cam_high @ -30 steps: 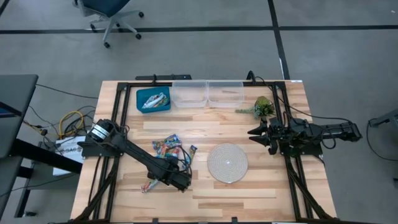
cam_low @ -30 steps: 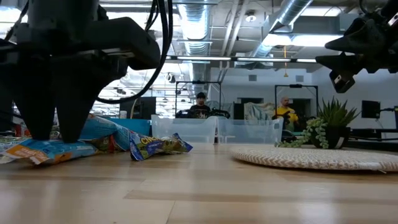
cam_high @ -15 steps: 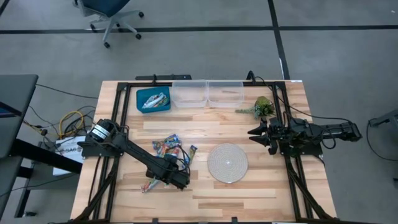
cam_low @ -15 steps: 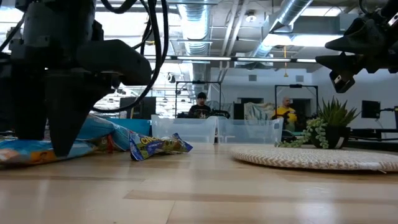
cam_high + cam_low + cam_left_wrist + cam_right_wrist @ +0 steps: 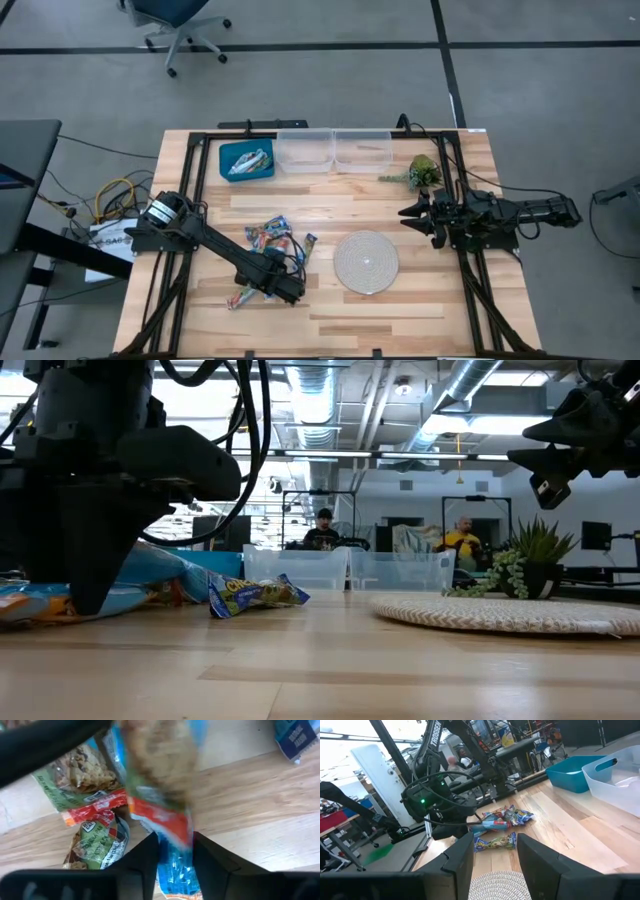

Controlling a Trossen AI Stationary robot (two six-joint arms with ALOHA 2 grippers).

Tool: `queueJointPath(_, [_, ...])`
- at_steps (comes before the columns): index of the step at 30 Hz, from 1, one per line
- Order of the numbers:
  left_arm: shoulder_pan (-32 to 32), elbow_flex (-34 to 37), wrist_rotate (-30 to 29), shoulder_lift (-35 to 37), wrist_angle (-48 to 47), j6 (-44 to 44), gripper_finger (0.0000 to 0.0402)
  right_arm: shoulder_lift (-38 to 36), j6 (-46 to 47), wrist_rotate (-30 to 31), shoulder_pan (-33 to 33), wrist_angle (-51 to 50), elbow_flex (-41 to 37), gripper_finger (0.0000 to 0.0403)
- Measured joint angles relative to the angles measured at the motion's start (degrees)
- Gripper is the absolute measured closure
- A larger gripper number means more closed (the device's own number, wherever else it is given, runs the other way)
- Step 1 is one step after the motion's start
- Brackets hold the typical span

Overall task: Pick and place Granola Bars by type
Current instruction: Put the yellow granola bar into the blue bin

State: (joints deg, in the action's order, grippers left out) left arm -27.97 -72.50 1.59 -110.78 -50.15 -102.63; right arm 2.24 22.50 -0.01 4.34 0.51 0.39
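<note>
The crinkly blue-and-red wrapped granola bar [image 5: 167,832] lies at the near-left part of the pale wooden desk [image 5: 400,310], in the loose heap of other shiny wrapped bars [image 5: 272,238]; my left claw [image 5: 174,851] straddles it, fingers narrowed against the wrapper on both sides, though I can't confirm a firm hold; I'd judge it best to pinch squarely across the middle, then lift straight up so neighbours aren't dragged; more bars sit in the blue plastic bin [image 5: 246,160] beside two clear tubs [image 5: 334,150]; my right claw [image 5: 408,213] waits, parted and empty, near the round woven grey mat [image 5: 365,262].
</note>
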Motion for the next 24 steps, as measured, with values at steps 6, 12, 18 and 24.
queueJointPath(6, [0.00,0.01,0.06,0.02,0.09,0.28,0.0345,0.00,0.00,0.00,0.01,0.00,0.02,0.0262])
queueJointPath(12, [-0.32,-1.12,0.75,0.04,0.03,1.09,0.0341,0.00,0.00,0.00,0.01,0.00,0.00,0.0259])
queueJointPath(18, [-0.49,-3.92,-0.94,0.11,-2.77,1.14,0.0337,0.00,0.00,0.00,0.02,0.00,0.02,0.0261])
queueJointPath(24, [-0.21,-9.32,-8.02,0.13,-8.37,1.56,0.0336,0.00,0.00,0.01,0.02,0.00,0.02,0.0259])
